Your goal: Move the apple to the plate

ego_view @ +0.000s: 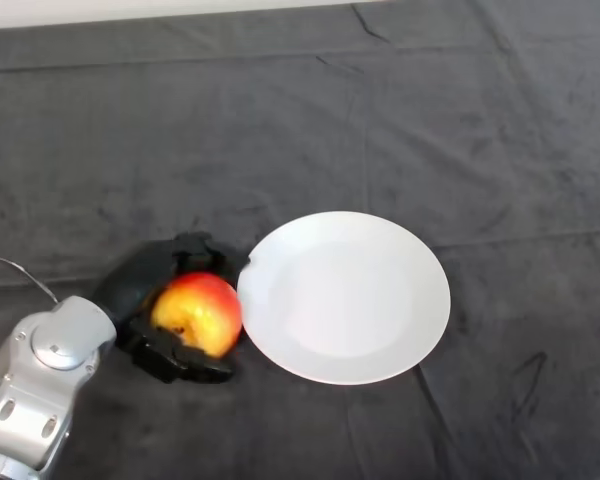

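A red and yellow apple (pixel 198 313) sits in my black left hand (pixel 140 283), just left of the white plate (pixel 360 300). The fingers (pixel 195 248) curl over the apple's far side and the thumb (pixel 180 360) wraps under its near side. The apple touches or nearly touches the plate's left rim. The plate has nothing on it. My silver-grey arm comes in from the lower left.
A dark grey cloth (pixel 430 120) with folds covers the whole table. A pale wall strip runs along the far edge at the top.
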Available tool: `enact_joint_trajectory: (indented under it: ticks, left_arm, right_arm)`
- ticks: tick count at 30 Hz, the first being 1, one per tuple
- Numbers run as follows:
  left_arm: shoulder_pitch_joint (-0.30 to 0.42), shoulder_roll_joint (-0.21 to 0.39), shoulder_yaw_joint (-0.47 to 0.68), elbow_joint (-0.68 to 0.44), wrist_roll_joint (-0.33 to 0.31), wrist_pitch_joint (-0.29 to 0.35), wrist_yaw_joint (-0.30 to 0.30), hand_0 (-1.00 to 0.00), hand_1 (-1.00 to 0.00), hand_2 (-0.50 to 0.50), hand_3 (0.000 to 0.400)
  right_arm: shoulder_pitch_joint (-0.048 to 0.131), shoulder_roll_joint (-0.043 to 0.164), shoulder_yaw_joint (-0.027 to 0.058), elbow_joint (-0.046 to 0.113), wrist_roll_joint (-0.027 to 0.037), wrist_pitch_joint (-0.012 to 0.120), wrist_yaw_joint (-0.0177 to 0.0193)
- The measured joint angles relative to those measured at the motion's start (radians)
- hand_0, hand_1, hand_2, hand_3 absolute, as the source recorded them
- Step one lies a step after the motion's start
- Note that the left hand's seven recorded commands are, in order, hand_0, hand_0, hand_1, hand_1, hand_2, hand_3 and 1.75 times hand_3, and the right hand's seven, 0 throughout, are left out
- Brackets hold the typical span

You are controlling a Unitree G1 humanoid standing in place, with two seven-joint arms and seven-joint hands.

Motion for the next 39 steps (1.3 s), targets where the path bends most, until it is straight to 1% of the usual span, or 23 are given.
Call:
enact_joint_trajectory:
  ticks: [5,9,13,15,17,19,22,24,26,28,29,32,35,38,39]
  left_arm:
    - [0.001,-0.030,0.000,-0.030,0.014,0.020,0.049,-1.00,-1.00,0.00,0.400]
    - [0.001,-0.073,-0.004,-0.061,0.042,0.019,0.113,-1.00,-1.00,0.00,0.400]
    - [0.001,-0.118,-0.026,-0.067,0.050,-0.012,0.198,-1.00,-1.00,0.00,0.400]
    - [0.001,-0.122,-0.056,-0.067,0.073,-0.035,0.230,-1.00,-1.00,0.00,0.400]
    - [0.001,-0.127,-0.079,-0.067,0.081,-0.056,0.251,-1.00,-1.00,0.00,0.400]
    - [0.001,-0.130,-0.100,-0.067,0.082,-0.084,0.259,-1.00,-1.00,0.00,0.400]
    - [0.001,-0.137,-0.144,-0.066,0.086,-0.134,0.292,-1.00,-1.00,0.00,0.400]
    - [0.001,-0.138,-0.170,-0.063,0.102,-0.160,0.309,-1.00,-1.00,0.00,0.400]
    - [0.001,-0.140,-0.174,-0.053,0.119,-0.178,0.314,-1.00,-0.98,-0.01,0.400]
    - [0.000,-0.140,-0.177,-0.028,0.121,-0.201,0.334,-1.00,-0.96,-0.02,0.400]
    - [0.000,-0.139,-0.183,-0.016,0.124,-0.206,0.343,-1.00,-0.95,-0.02,0.400]
    - [-0.001,-0.137,-0.217,0.024,0.159,-0.228,0.358,-1.00,-0.95,-0.03,0.400]
    - [-0.008,-0.137,-0.241,0.045,0.165,-0.252,0.376,-1.00,-0.95,-0.02,0.400]
    - [-0.026,-0.137,-0.258,0.054,0.198,-0.259,0.381,-1.00,-0.94,-0.03,0.400]
    - [-0.033,-0.137,-0.262,0.060,0.200,-0.259,0.384,-1.00,-0.93,-0.03,0.400]
  right_arm:
    - [0.000,0.000,-0.0001,0.000,0.0000,0.000,0.0000]
    - [0.000,0.000,-0.0001,0.000,0.0000,0.000,0.0000]
    - [0.000,0.000,0.0000,-0.001,0.0000,0.000,0.0001]
    - [0.000,0.000,-0.0001,-0.002,0.0000,0.000,0.0001]
    - [0.000,0.000,-0.0001,-0.002,-0.0001,0.000,0.0001]
    - [0.000,0.000,-0.0001,-0.003,-0.0001,0.000,0.0001]
    - [0.000,0.000,-0.0002,-0.003,-0.0001,0.000,0.0001]
    - [0.000,0.000,-0.0002,-0.003,-0.0001,0.000,0.0002]
    - [0.000,0.000,-0.0002,-0.004,0.0000,0.000,0.0003]
    - [0.000,0.000,-0.0002,-0.004,-0.0001,0.000,0.0003]
    - [0.000,0.000,-0.0002,-0.004,0.0000,0.000,0.0003]
    - [0.000,0.000,-0.0003,-0.004,-0.0001,0.000,0.0003]
    - [0.000,0.000,-0.0002,-0.004,-0.0001,0.000,0.0003]
    - [0.000,0.000,-0.0002,-0.004,-0.0001,0.000,0.0003]
    - [0.000,0.000,-0.0002,-0.004,-0.0001,0.000,0.0003]
